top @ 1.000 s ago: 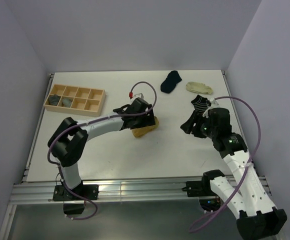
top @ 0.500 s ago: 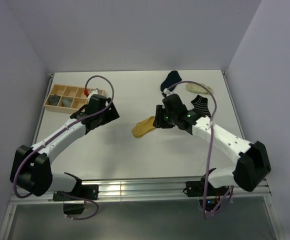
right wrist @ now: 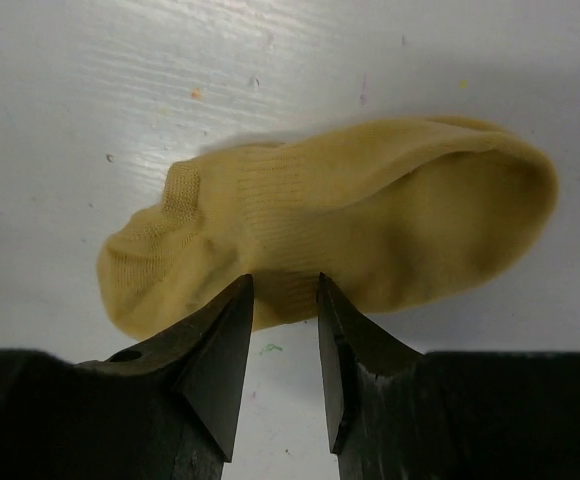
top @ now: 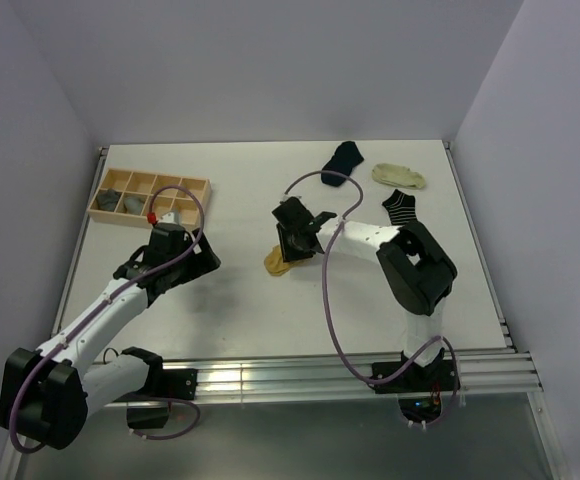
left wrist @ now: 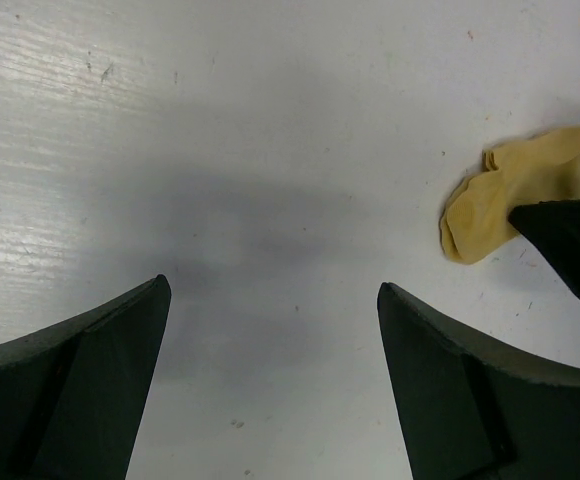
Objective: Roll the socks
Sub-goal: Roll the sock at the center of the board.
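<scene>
A mustard-yellow ankle sock (top: 276, 263) lies flat on the white table near the middle. My right gripper (top: 292, 246) is down at its edge. In the right wrist view the sock (right wrist: 350, 215) spreads just beyond the gripper (right wrist: 284, 285), whose jaws have closed narrowly on the sock's near hem. My left gripper (top: 206, 262) hovers over bare table to the sock's left, jaws wide and empty (left wrist: 270, 290); the left wrist view shows the sock (left wrist: 510, 195) at the right with a dark right-gripper fingertip (left wrist: 570, 245) on it.
A navy sock (top: 343, 162), a cream sock (top: 399, 176) and a black-and-white striped sock (top: 402, 208) lie at the back right. A wooden compartment tray (top: 202, 205) at the back left holds grey socks (top: 130, 202). Walls close in on three sides.
The left arm has pulled away from the yellow sock toward the near left. The right arm has swung in from the right onto the sock, its jaws narrowing on it.
</scene>
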